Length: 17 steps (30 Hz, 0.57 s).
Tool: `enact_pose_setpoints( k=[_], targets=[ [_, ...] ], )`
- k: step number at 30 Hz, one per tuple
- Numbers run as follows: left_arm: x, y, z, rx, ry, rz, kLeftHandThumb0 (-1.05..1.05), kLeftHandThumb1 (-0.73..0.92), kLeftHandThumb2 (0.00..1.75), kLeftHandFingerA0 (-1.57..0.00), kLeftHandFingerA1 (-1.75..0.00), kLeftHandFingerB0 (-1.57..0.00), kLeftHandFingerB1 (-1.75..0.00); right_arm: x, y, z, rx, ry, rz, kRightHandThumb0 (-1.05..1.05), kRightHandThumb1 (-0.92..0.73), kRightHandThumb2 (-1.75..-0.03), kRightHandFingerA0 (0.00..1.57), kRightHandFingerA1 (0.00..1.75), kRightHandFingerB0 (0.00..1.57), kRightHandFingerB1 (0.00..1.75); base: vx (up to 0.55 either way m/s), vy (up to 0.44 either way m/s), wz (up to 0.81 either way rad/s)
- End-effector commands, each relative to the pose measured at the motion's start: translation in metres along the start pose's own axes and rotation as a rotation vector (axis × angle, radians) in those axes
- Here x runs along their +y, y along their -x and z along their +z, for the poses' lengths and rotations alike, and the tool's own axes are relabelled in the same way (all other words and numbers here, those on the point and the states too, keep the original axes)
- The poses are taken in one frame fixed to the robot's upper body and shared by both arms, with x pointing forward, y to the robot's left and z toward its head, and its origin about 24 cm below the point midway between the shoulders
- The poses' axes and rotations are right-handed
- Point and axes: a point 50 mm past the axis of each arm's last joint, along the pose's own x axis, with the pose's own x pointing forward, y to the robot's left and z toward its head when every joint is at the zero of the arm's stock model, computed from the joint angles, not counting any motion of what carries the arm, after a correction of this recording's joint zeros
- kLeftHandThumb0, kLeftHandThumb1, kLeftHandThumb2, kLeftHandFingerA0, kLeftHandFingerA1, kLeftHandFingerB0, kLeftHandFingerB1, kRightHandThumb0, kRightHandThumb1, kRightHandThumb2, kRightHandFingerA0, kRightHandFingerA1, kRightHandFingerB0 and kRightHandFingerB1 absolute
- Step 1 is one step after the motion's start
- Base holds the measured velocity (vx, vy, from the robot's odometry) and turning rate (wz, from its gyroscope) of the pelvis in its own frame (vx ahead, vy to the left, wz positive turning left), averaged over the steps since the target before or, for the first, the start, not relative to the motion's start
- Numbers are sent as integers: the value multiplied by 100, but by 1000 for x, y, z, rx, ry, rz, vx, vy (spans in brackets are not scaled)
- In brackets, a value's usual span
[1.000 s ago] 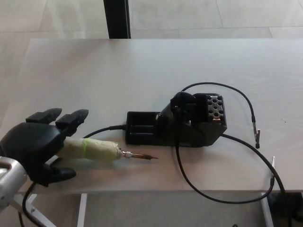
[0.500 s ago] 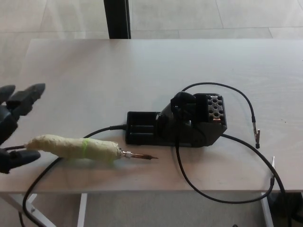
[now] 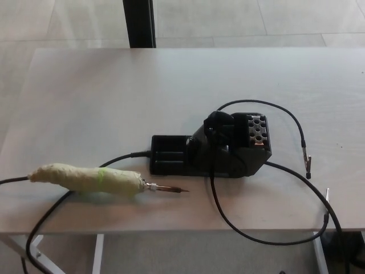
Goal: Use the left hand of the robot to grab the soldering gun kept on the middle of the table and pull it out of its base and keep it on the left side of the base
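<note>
**Soldering gun set down, left robot hand gone**

On the bench (image 3: 85,85), left of the base (image 3: 211,151), the soldering gun (image 3: 91,180) lies flat, tip toward the base but apart from it. The left robot hand, spread and backing away a moment ago, has left the view, so its state cannot be told. The placement looks complete.

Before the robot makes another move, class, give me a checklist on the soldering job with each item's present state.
1. Soldering gun out of its base: ok.
2. Gun lying on the table, left of the base: ok.
3. Gun's tip apart from the base: ok.
4. Gun free of any hand: ok, neither hand is in view.
5. Cable hanging past the table's front edge: not ok.
</note>
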Motion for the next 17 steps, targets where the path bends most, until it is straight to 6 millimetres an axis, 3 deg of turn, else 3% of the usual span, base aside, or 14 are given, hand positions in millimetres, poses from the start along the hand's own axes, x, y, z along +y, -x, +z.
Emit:
enact_pose_setpoints(
  k=[1, 2, 5, 6, 8, 9, 10, 17],
  targets=[
    [-61, 113, -163, 977, 593, 58, -63, 81, 62, 0, -22, 0, 0, -8, 3, -4, 10, 4, -13, -45, -64, -59, 78, 64, 47, 38, 0, 0, 0],
    [-63, 116, -168, 1016, 608, 57, -63, 81, 62, 0, -22, 0, 0, -9, 3, -4, 11, 4, -12, -45, -64, -59, 78, 64, 47, 38, 0, 0, 0],
    [-73, 132, -184, 1127, 624, 91, -59, 78, 63, 0, -54, 0, 0, -10, 3, -5, 19, -21, -14, -44, -64, -59, 78, 64, 48, 38, 0, 0, 0],
    [-80, 141, -187, 1165, 629, 47, -63, 69, 76, -4, -67, 0, -29, -10, 3, -5, 16, -3, -15, -45, -64, -60, 80, 63, 49, 37, 0, 0, 0],
    [-84, 147, -189, 1188, 609, -18, -63, 69, 76, -4, -67, 0, -29, -9, 3, -6, 19, 7, -16, -45, -64, -60, 80, 63, 49, 37, 0, 0, 0],
    [-87, 151, -190, 1208, 593, -85, -56, 74, 62, -16, -79, -28, -62, -9, 4, -7, 24, 8, -15, -45, -63, -59, 79, 61, 49, 38, 0, 0, 0],
    [-92, 154, -189, 1219, 409, -371, -60, 76, 62, -58, -66, -55, -54, -8, 4, -8, 27, 5, -12, -46, -62, -59, 80, 62, 49, 38, 0, 0, 0],
    [-90, 152, -192, 1222, 406, -370, -60, 76, 62, -58, -66, -55, -54, -7, 4, -11, 30, -1, -9, -45, -62, -59, 79, 62, 49, 38, 0, 0, 0]
  ],
)
